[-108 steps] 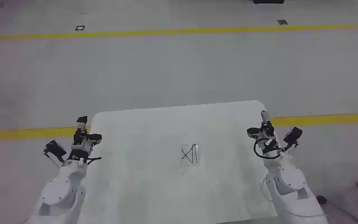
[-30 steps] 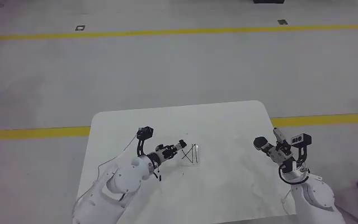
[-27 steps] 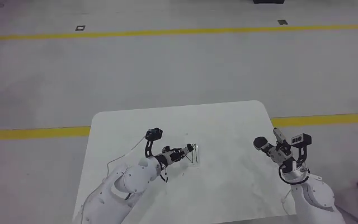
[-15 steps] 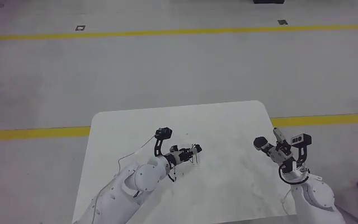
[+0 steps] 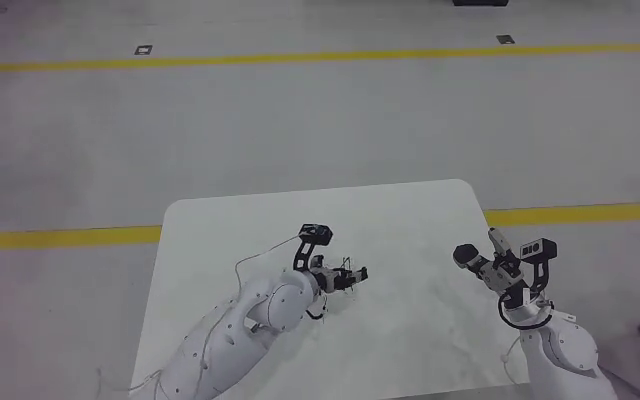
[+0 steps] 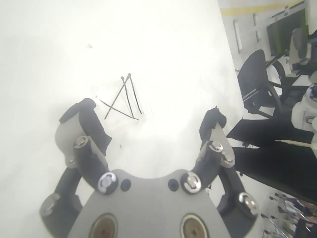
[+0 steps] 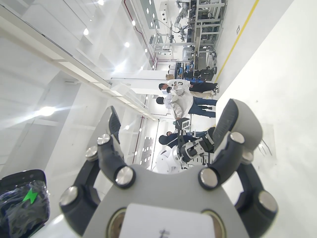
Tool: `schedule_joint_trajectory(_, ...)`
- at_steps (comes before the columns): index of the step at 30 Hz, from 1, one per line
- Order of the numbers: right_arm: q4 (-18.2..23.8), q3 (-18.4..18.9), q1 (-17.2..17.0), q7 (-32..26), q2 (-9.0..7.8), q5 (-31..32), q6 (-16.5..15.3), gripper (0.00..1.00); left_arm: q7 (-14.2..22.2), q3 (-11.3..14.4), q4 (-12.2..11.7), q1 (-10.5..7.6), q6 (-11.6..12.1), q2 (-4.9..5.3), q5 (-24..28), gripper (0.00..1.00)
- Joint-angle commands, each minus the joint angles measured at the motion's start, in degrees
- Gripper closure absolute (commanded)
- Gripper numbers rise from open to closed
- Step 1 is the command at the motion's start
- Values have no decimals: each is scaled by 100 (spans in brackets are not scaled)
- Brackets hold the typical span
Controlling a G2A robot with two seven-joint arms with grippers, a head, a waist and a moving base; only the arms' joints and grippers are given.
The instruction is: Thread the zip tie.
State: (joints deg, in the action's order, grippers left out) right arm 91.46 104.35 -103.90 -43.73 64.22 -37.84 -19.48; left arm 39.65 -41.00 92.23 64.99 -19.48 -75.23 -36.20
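Top view: bright, even overhead light on the white rounded table (image 5: 420, 215) & pale grey floor (image 5: 300, 120) — soft, no hard glare. Left wrist view: tabletop blown out to near-blank white glare, esp. mid-frame; thin black zip ties (image 6: 123, 85) read by contrast alone, while the black office chair (image 6: 257, 80) at the frame's edge sits far dimmer. Right wrist view: light from round ceiling lamps (image 7: 47, 111) w/ starburst flare — strong fisheye bend, long white ceiling ledge (image 7: 62, 50) bowing toward the edges.
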Motion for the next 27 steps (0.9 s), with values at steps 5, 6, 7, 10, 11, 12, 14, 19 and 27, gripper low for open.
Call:
schedule_joint_trajectory(5,0,0,0,0,0,0,0,0,589,-10,-427,-194,0,-446,-338,0)
schedule_joint_trajectory(6,0,0,0,0,0,0,0,0,589,-10,-427,-194,0,-446,-338,0)
schedule_joint_trajectory(7,0,0,0,0,0,0,0,0,589,-10,-427,-194,0,-446,-338,0)
schedule_joint_trajectory(10,0,0,0,0,0,0,0,0,589,-10,-427,-194,0,-446,-338,0)
schedule_joint_trajectory(11,0,0,0,0,0,0,0,0,589,-10,-427,-194,0,-446,-338,0)
schedule_joint_trajectory(12,0,0,0,0,0,0,0,0,589,-10,-427,-194,0,-446,-338,0)
schedule_joint_trajectory(14,0,0,0,0,0,0,0,0,470,-19,-443,-158,22,-446,-323,0)
schedule_joint_trajectory(19,0,0,0,0,0,0,0,0,274,98,-583,-225,0,-525,-334,0)
schedule_joint_trajectory(27,0,0,0,0,0,0,0,0,222,116,-1364,-401,0,-887,-625,0)
